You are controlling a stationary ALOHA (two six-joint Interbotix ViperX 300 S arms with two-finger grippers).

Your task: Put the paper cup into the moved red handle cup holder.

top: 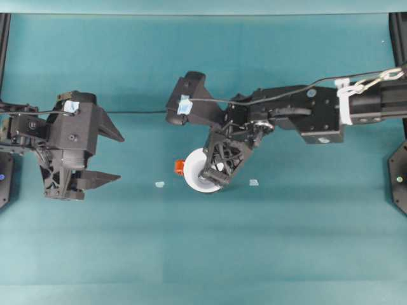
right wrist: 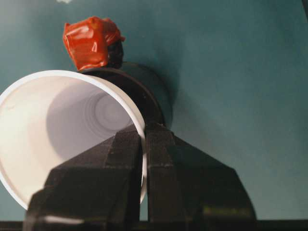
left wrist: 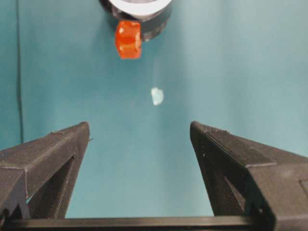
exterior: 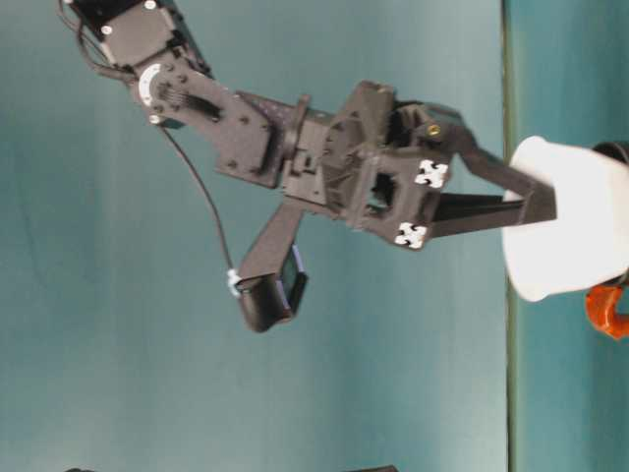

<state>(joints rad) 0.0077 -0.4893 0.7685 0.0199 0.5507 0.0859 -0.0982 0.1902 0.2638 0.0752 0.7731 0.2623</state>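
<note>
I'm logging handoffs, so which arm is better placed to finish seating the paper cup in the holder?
Right. The right gripper already pinches the paper cup by its rim at the red handle cup holder. The left gripper is open, off to the side.

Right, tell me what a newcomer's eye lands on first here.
First the white paper cup, its rim pinched by the right pincer at the table's middle, sitting in the black red handle cup holder. Next the holder's orange-red handle tab pointing toward the left arm. Then the left pincer, open and empty at the table's left.

Teal table (top: 286, 241); two pale scraps (top: 159, 184) (top: 254, 182).
</note>
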